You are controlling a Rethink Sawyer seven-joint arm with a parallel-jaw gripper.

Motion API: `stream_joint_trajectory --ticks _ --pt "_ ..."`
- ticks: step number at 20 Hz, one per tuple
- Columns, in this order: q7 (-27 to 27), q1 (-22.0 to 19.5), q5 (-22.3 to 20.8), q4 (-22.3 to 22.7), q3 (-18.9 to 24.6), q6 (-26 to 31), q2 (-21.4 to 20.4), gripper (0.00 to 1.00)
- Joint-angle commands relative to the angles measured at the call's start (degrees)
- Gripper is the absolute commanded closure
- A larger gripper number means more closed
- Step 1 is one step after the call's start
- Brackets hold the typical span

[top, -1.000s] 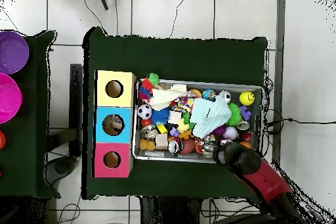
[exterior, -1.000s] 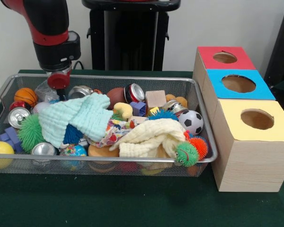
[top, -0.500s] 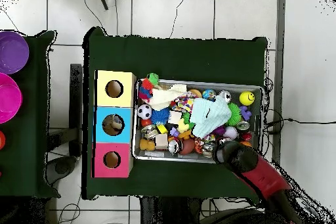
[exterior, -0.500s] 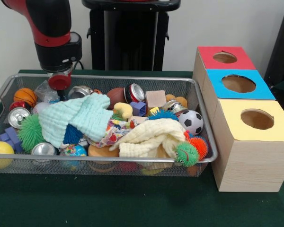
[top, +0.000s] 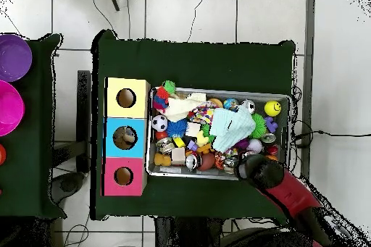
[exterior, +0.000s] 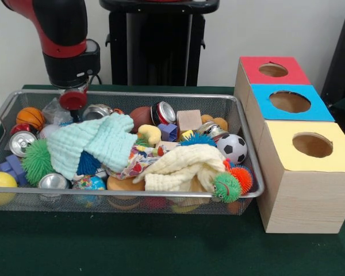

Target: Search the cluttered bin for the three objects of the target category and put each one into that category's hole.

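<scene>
The silver wire-mesh bin (exterior: 132,94) stands on the green table and shows in the overhead view too (top: 217,90). It holds a mint cloth (exterior: 95,142), a cream cloth (exterior: 184,167), drink cans (exterior: 22,142), an orange basketball (exterior: 31,117), a soccer ball (exterior: 234,148), spiky balls (exterior: 37,161) and a wooden block (exterior: 190,121). My gripper (exterior: 73,103), with a red tip, reaches down into the clutter at the bin's back left corner in the front view. The arm (top: 279,186) hides it in the overhead view.
Three wooden boxes with a round hole each stand beside the bin: red top (exterior: 273,70), blue top (exterior: 290,102), yellow top (exterior: 312,145). The black pedestal (exterior: 158,43) stands behind the bin. Purple and pink bowls (top: 13,56) sit on a side table.
The arm has shifted slightly, with its upper part swinging in the overhead view. The gripper stays at the same corner of the bin. Nothing in the bin has moved.
</scene>
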Motion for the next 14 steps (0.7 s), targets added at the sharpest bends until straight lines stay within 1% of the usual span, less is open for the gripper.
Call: stream_joint_trajectory --ticks 1,3,4,6,10,12,14 --pt "0.7 -2.5 -1.4 -5.2 -0.3 7.0 4.9 1.0" --pt "1.2 -5.3 0.8 -2.4 3.4 9.6 2.6 1.0" --pt "1.5 -5.1 0.9 -2.5 3.1 9.9 2.0 1.0" --pt "1.2 -5.7 0.3 -2.2 3.4 8.7 1.5 1.0" --pt "-0.1 -7.1 -1.0 -2.2 3.7 9.2 -0.2 1.0" --pt "-0.5 -6.9 -1.4 -1.9 3.5 10.2 -2.3 1.0" --pt "-0.2 -5.7 -1.4 -1.5 2.5 13.1 -5.3 1.0"
